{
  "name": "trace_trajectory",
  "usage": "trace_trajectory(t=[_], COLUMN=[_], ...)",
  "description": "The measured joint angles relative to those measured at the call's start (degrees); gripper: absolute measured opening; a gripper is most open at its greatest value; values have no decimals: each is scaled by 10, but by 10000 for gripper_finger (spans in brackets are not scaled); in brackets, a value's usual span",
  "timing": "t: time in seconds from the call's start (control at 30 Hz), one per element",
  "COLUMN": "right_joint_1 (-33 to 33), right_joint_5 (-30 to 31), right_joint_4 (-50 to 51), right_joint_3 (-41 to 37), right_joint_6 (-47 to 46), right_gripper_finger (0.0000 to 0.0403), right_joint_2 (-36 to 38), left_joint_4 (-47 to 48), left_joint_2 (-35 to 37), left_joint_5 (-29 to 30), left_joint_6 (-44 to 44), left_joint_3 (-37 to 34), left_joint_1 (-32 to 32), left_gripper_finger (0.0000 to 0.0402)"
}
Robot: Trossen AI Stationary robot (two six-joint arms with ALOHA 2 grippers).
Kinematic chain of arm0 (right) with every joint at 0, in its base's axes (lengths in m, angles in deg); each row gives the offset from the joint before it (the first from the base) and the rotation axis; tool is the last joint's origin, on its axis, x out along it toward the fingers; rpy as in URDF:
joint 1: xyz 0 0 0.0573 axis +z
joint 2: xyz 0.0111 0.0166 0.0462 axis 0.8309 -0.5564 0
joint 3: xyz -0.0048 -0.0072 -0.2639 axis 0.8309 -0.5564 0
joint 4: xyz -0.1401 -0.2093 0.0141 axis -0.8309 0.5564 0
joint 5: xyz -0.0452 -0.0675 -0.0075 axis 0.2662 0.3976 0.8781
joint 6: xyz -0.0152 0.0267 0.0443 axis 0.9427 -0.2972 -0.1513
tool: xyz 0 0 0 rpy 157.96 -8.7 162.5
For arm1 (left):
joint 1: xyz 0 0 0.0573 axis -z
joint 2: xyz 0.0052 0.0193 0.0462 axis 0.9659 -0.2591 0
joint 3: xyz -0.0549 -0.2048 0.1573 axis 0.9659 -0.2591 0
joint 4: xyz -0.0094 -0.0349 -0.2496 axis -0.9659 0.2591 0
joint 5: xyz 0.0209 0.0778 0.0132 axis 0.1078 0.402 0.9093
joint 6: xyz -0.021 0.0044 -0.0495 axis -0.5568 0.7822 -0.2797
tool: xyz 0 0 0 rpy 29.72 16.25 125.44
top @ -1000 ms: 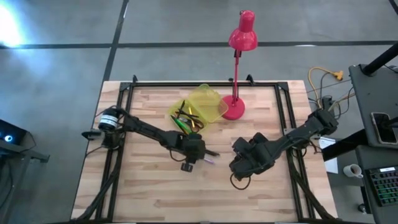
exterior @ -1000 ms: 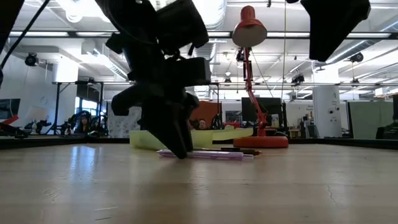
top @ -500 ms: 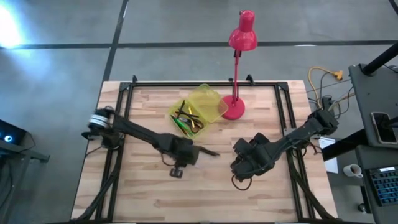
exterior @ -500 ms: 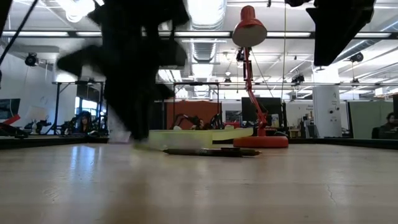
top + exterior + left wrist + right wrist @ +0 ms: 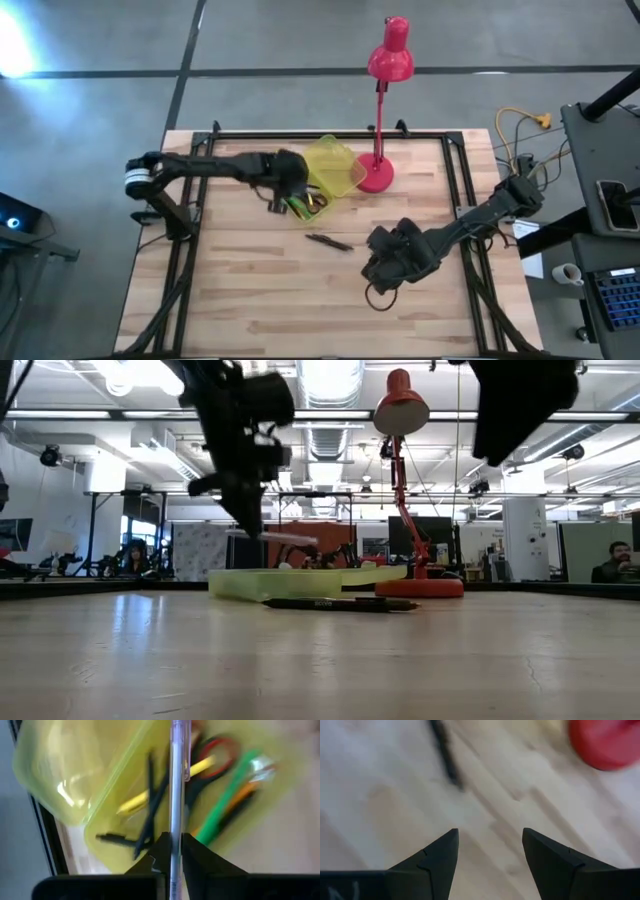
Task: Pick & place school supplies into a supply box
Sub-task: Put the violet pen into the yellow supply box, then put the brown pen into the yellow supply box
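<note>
Left gripper (image 5: 172,851), clamped on a clear pen (image 5: 175,780), hovers over the open box (image 5: 322,172); next, release it inside; right gripper (image 5: 490,852), fingers apart, hangs near a dark pen (image 5: 329,241).

Left tool (image 5: 171,851), clamped on a clear pen (image 5: 176,780), hangs above the open supply box (image 5: 318,180); scissors (image 5: 212,757) and pens crowd the tray beneath it. Red lamp (image 5: 383,110) stands just beyond the box. Ahead of the right tool (image 5: 490,851), bare table (image 5: 250,290) except one dark pen (image 5: 328,241).
</note>
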Motion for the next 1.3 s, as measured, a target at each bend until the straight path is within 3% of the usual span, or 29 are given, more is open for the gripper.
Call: trace_trajectory(t=[0.13,0.37,0.5,0.6,0.77,0.93,1.1,1.2,1.3], right_joint_1=[-1,-24,-57,-94,-161,-197,-210,-213,-214], right_joint_5=[-2,-5,-67,-115,-208,-253,-241,-241,-285], right_joint_4=[-83,-139,-149,-184,-249,-280,-300,-326,-349], right_joint_3=[1,1,1,-1,-2,-2,3,3,3], right_joint_6=[42,140,206,267,335,355,351,344,319], right_gripper_finger=[212,212,208,196,176,176,180,176,170], right_joint_2=[-7,-49,-79,-102,-129,-165,-199,-212,-211], left_joint_4=[-19,-62,20,37,-12,-82,-112,-109,-119], left_joint_2=[-18,-6,32,87,173,228,242,237,232], left_joint_5=[-24,-26,-6,-25,-30,21,84,89,89], left_joint_6=[2,-14,-143,-287,-463,-640,-746,-788,-811], left_joint_3=[2,0,3,-14,-70,-135,-179,-194,-201], left_joint_1=[-39,-34,-9,42,188,319,396,417,430], left_gripper_finger=[60,153,183,187,181,175,175,175,175])
